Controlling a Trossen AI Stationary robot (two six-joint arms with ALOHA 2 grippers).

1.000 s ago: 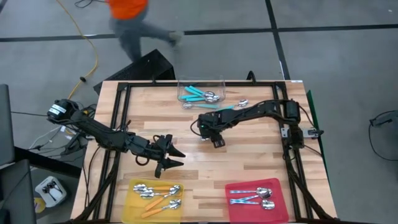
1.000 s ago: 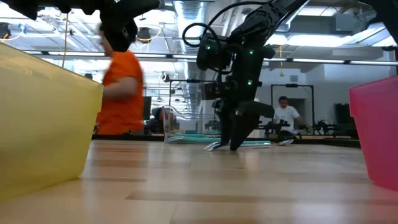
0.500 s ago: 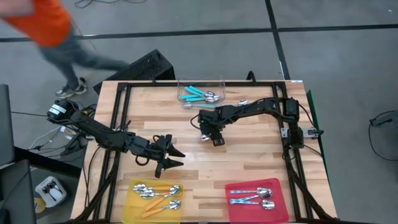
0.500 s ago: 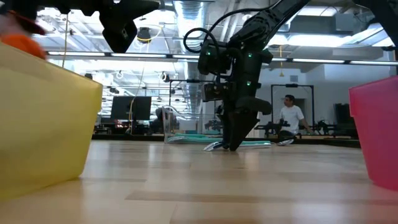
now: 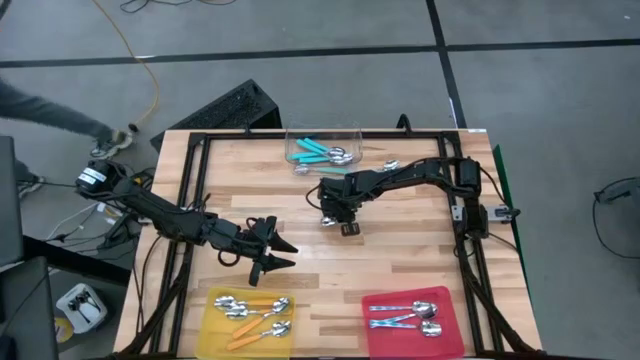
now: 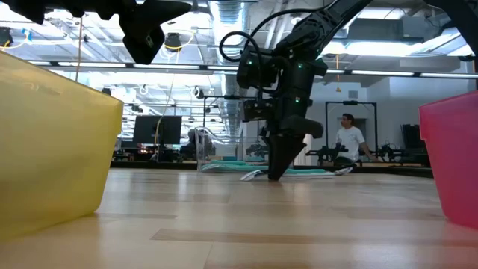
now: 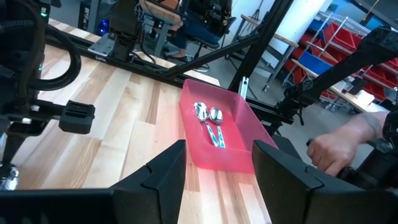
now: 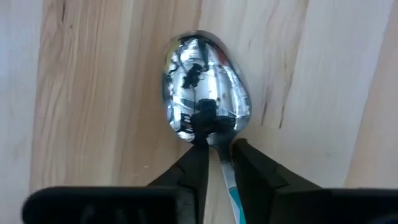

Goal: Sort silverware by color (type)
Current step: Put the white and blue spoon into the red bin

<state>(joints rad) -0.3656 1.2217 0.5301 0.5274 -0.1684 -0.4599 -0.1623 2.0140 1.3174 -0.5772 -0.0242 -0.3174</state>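
Fingers of the right gripper (image 8: 216, 163) pinch the teal spoon (image 8: 205, 90) at its neck; it should lift straight, keeping the grip centred.

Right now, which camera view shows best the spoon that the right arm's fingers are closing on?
The right wrist view: the spoon fills it, its neck between the fingers. The high view hides all but its bowl under the right gripper. The low view shows only a sliver. The left wrist view misses it.
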